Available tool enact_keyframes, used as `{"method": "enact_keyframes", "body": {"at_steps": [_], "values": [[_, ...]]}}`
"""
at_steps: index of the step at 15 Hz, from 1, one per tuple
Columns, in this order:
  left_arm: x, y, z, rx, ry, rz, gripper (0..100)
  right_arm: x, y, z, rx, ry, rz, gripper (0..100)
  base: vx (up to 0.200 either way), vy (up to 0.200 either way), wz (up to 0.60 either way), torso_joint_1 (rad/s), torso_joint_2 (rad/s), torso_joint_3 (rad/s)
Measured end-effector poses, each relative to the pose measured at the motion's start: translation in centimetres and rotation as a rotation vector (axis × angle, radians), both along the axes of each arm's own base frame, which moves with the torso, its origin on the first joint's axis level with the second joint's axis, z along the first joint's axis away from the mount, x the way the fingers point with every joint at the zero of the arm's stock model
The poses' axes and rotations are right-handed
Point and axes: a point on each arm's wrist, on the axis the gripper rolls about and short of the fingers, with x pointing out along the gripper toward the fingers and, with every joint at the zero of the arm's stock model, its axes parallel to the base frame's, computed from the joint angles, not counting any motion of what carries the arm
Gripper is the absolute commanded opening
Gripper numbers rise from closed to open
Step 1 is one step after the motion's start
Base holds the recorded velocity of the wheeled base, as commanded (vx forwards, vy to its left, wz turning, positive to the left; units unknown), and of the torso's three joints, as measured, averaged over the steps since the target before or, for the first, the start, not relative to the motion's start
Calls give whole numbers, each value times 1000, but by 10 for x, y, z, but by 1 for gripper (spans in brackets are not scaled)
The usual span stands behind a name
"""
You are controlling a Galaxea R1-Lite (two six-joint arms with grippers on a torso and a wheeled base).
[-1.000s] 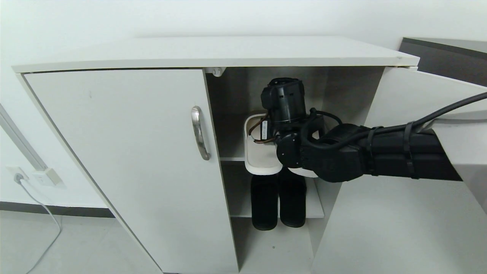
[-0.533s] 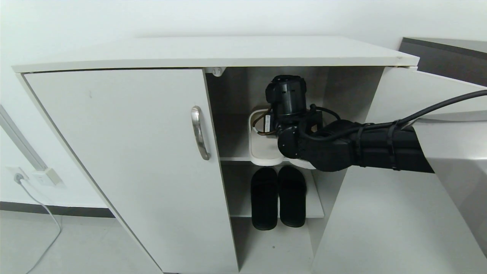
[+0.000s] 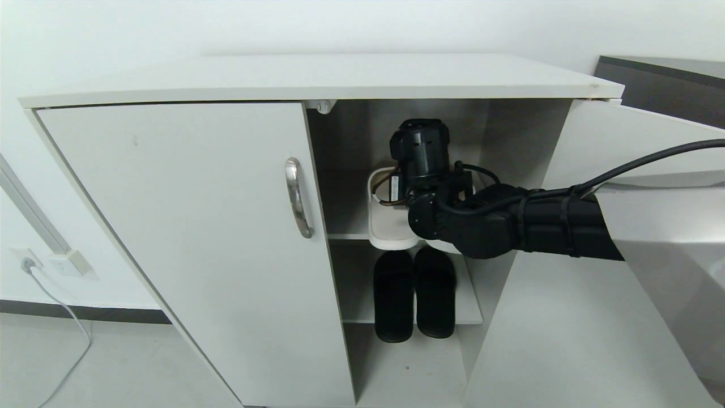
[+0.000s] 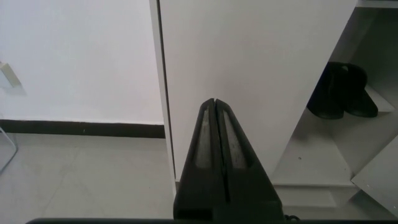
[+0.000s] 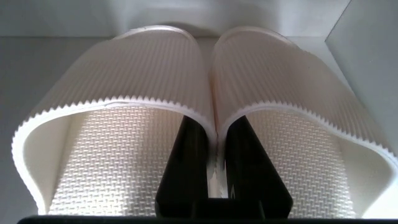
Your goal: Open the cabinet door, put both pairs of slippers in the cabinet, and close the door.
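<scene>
The cabinet's right door (image 3: 589,328) stands open and its left door (image 3: 187,226) is closed. A pair of white slippers (image 3: 388,226) rests on the upper shelf, heels just over the shelf's front edge. My right gripper (image 5: 216,126) is shut on the white slippers (image 5: 124,112), one finger inside each, pinching their inner walls together. My right arm (image 3: 510,226) runs in from the right. A pair of black slippers (image 3: 414,294) lies side by side on the lower shelf. My left gripper (image 4: 214,107) is shut on nothing, low in front of the closed left door, with the black slippers (image 4: 341,90) off to one side.
The closed door carries a metal handle (image 3: 297,198) near its inner edge. Below the lower shelf is the cabinet's bottom compartment (image 3: 408,368). A wall socket with a cable (image 3: 25,263) sits at the far left, above grey floor.
My right arm has shifted only slightly in the cabinet, with the white slippers still on the upper shelf. The black slippers beneath are still in view. The left gripper was already shut and has not moved.
</scene>
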Motion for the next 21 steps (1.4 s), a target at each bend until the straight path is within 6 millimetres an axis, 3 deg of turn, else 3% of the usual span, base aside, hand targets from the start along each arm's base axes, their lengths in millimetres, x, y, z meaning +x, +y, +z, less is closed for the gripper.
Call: {"method": "enact_keyframes", "body": {"at_steps": [7,8,14,18,21], "values": [[0,0,0,0,0,0,0,4,1,-8,-11,11,-6,0,0,0,0,0,0,0],[0,0,0,0,0,0,0,4,1,-9,-13,13,-5,100,0,0,0,0,0,0],[0,0,0,0,0,0,0,-3,1,-16,-37,38,4,100,0,0,0,0,0,0],[0,0,0,0,0,0,0,-26,-3,-16,-28,26,14,100,0,0,0,0,0,0],[0,0,0,0,0,0,0,-56,-9,-16,-11,3,50,100,0,0,0,0,0,0]]}}
